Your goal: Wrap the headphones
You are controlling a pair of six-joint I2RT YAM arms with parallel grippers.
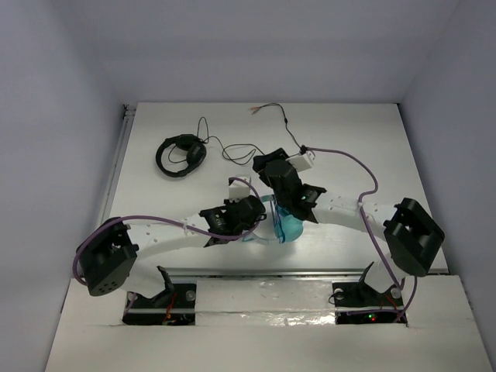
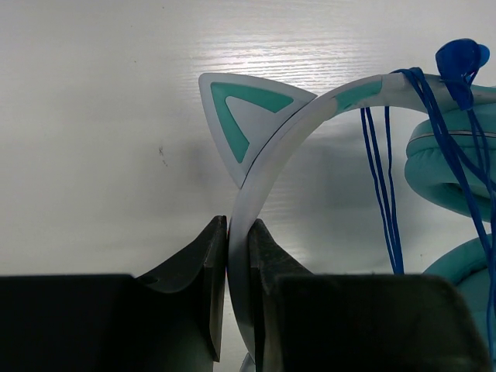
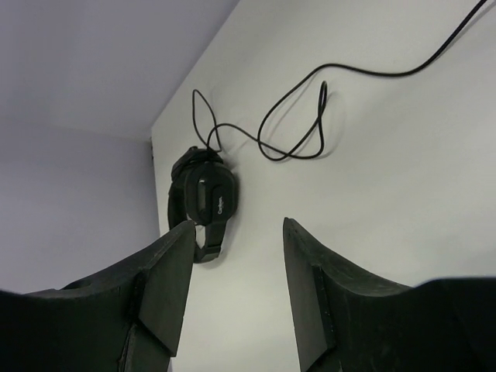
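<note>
Your left gripper (image 2: 237,232) is clamped narrow on the pale headband (image 2: 298,128) of the headphones (image 1: 285,226), the band pinched edge-on between both fingers. From that grip the band rises straight out of the jaws, passes the cat ear (image 2: 244,116), then arcs over to the right of the left wrist view, so its long axis runs up and away from the fingers toward the teal ear cups (image 2: 453,167).

The blue cable (image 2: 386,194) hangs over the top of that arc just beyond the ear, several strands falling down beside the cups. Everything left to wind lies on the far side of the band from the left jaws.

In the top view the headphones stand near the middle of the table (image 1: 155,209), between the two wrists, with the right wrist just behind them. Your right gripper (image 3: 236,225) is half open and holds nothing. Its camera looks past the task's headphones to the black headphones (image 3: 203,198) and black cable (image 3: 310,116) at the far left, well apart.

So the right arm looks like the free one and the nearer to the loose strands — the left seems best kept as the anchor. The right jaws would need to turn down toward the cable first.
</note>
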